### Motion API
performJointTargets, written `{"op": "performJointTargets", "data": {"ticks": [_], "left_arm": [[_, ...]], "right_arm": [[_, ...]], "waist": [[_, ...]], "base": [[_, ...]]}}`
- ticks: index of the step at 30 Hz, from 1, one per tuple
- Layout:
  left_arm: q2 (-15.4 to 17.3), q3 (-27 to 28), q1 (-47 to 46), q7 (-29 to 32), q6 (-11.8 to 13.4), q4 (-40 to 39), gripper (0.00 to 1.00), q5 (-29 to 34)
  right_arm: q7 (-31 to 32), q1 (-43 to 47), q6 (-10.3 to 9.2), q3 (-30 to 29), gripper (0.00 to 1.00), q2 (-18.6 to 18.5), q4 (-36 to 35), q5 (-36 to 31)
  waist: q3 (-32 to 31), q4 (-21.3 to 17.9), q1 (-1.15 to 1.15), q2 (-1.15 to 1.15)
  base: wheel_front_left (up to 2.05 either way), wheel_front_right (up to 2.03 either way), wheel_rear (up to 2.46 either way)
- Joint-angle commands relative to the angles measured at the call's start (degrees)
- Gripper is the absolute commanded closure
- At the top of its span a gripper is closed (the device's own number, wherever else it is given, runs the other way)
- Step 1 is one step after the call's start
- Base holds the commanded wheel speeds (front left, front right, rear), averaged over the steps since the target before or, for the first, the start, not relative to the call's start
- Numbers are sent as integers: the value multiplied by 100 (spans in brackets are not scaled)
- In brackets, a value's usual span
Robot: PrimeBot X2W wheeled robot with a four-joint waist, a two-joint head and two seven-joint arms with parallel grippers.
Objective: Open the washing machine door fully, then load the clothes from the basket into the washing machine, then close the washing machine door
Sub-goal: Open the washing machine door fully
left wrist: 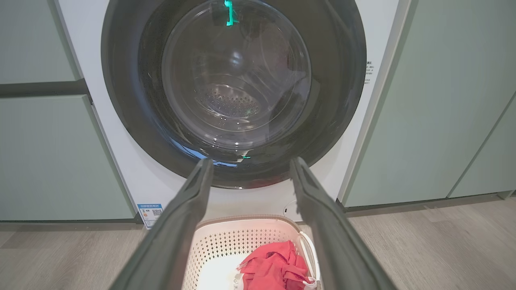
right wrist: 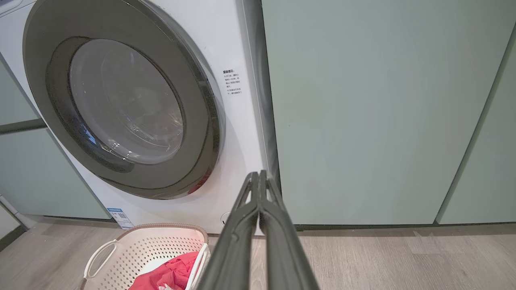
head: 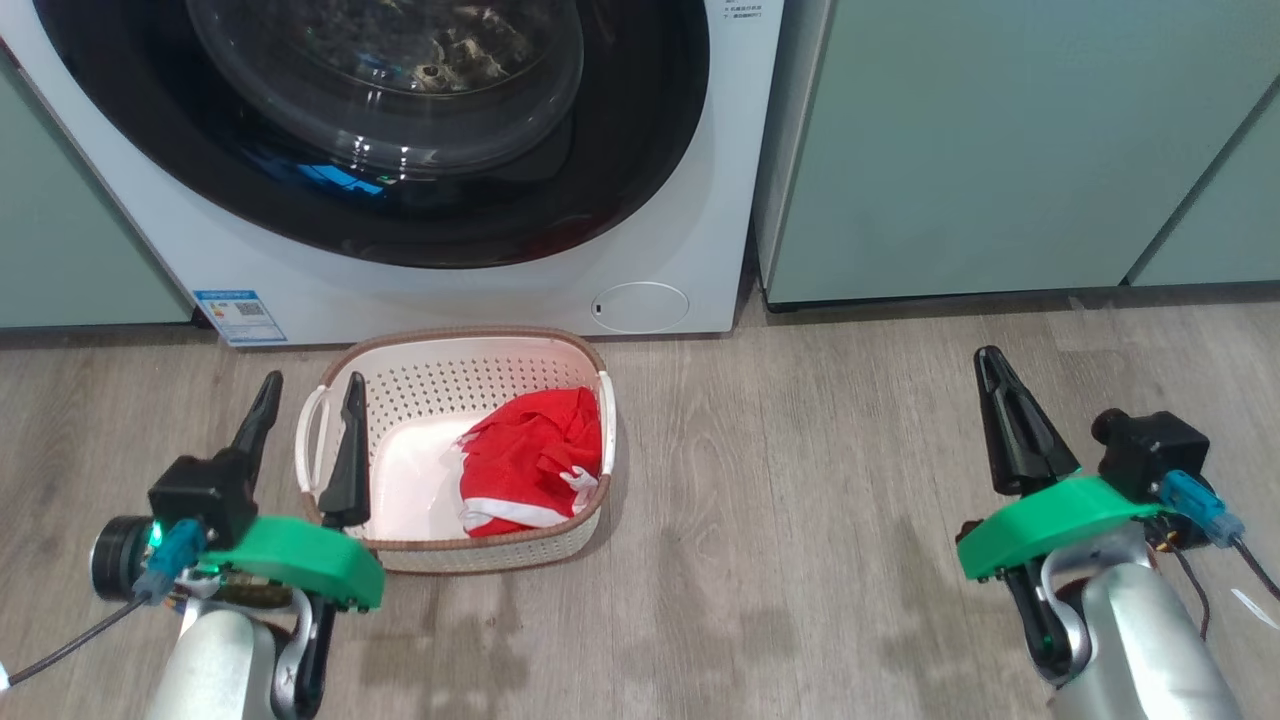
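The white washing machine (head: 690, 180) stands straight ahead with its round black-rimmed door (head: 640, 150) closed against the front. On the floor before it sits the cream basket (head: 455, 352), holding the red clothes (head: 530, 460) with white trim in its right half. My left gripper (head: 310, 395) hangs open over the basket's left end, one finger on each side of the left handle. My right gripper (head: 991, 362) is shut on nothing above bare floor, well right of the basket. In the wrist views the door (left wrist: 346, 80) (right wrist: 44, 72), basket (left wrist: 242, 231) (right wrist: 141, 235) and clothes (left wrist: 274, 266) (right wrist: 169, 274) show beyond the left gripper (left wrist: 250, 165) and right gripper (right wrist: 258, 175).
Pale green cabinets (head: 1000, 150) flank the machine on both sides. A blue sticker (head: 240, 315) and a round white flap (head: 640, 306) sit low on the machine front. Wood-look floor (head: 800, 500) stretches between the basket and my right arm.
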Motion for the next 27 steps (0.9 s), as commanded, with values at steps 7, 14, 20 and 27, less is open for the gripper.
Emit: {"op": "performJointTargets", "data": {"ticks": [7, 14, 20, 27], "left_arm": [[130, 184, -246, -73, 40, -231, 0, -11], [137, 203, -288, -73, 38, -312, 0, -17], [113, 238, -432, -73, 18, -481, 0, -48], [109, 241, -771, -73, -60, -747, 0, -37]], "right_arm": [[-44, -302, -1, 179, 100, 2, -191, 161], [80, -446, -1, 258, 100, 2, -181, 2266], [560, -934, -1, 121, 100, 2, -144, 5579], [1285, -1902, -1, -406, 100, -29, 253, 7368]], "waist": [[29, -4, 0, 0], [172, -14, 0, 0], [524, -3, 0, 0], [1201, 111, 0, 0]], "base": [[0, 0, 0], [0, 0, 0], [0, 0, 0], [0, 0, 0]]}}
